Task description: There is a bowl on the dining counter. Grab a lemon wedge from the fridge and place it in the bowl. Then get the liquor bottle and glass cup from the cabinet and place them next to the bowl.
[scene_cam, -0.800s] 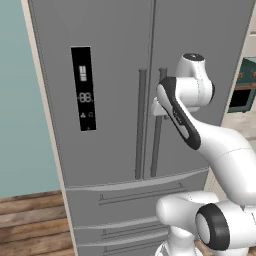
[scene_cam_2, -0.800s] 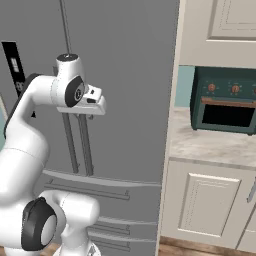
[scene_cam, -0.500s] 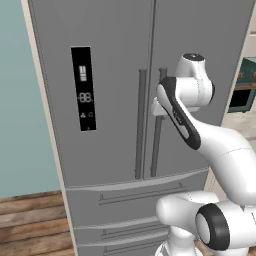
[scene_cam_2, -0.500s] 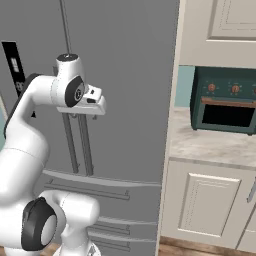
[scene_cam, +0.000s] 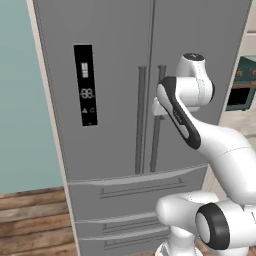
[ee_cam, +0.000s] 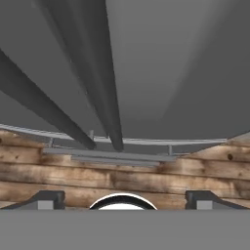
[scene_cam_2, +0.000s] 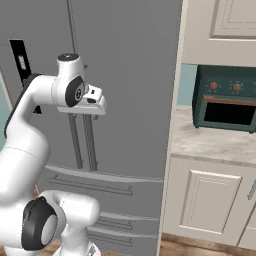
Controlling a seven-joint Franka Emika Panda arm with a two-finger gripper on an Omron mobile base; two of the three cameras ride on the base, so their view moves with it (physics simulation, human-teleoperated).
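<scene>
Hand (ee_cam: pixel 122 197): jaws standing wide, holding nothing, pointing down along the fridge front. Right door handle (ee_cam: pixel 100 78): vertical bar, long axis running away from the hand, lying between and just ahead of the fingertips (ee_cam: pixel 49 199). Fridge (scene_cam: pixel 115 75): doors closed, standing directly in front of the arm. Lemon wedge: presumably sitting inside, unseen. Oven (scene_cam_2: pixel 227 102): resting on the countertop (scene_cam_2: pixel 210 145) beyond, to the right.

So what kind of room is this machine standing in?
It looks like a home kitchen. A tall grey fridge with bar handles and lower drawers stands right in front of the robot, and beside it a small green oven sits on a stone countertop above cream cabinets.
</scene>
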